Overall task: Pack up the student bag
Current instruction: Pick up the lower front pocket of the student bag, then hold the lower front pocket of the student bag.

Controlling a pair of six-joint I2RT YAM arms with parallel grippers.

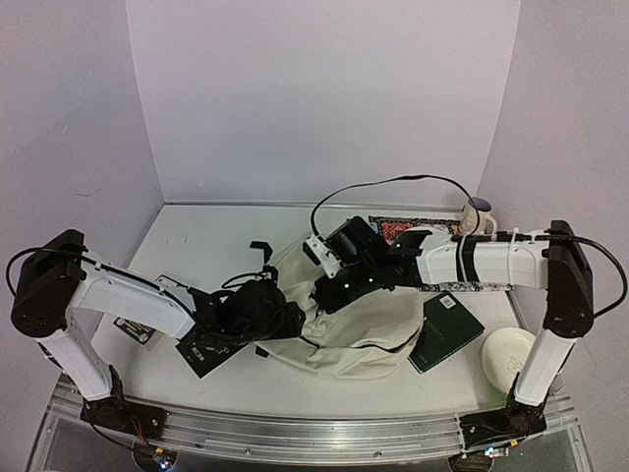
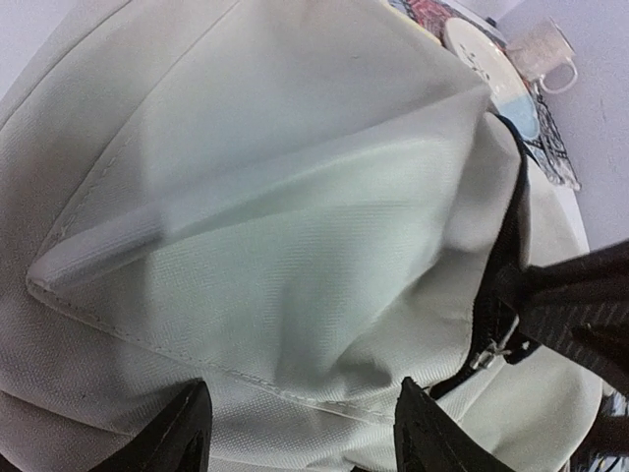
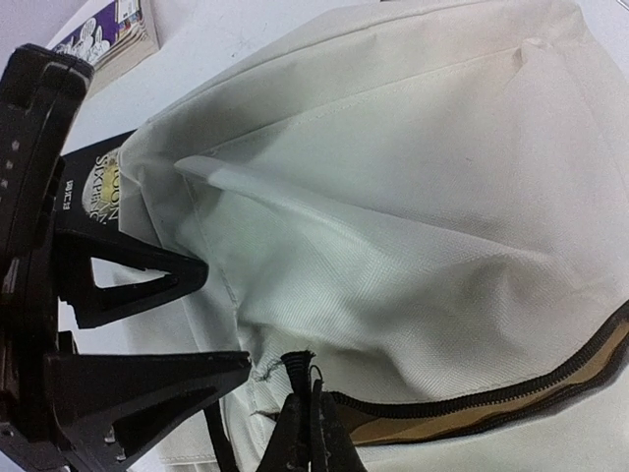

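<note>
One student bag (image 1: 378,329), cream, slumps at centre frame on the white table (image 1: 206,246). Two claws meet on it: the left gripper (image 2: 305,393) spread apart against the cloth, the right gripper (image 3: 305,403) clenched tight at the zipper's end. Three books lie about: a green book (image 1: 447,332) lower right, a black book (image 1: 201,352) and a small book (image 1: 133,330) lower left. One mug (image 1: 479,218) stands upper right and one white dish (image 1: 506,356) lower right. Pale lilac walls (image 1: 314,98) close in behind.

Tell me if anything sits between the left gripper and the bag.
Nothing visible does. The left gripper is open, close in front of the bag, with only its cream fabric ahead. The right gripper, shut at the end of the zipper, is off to one side.
</note>
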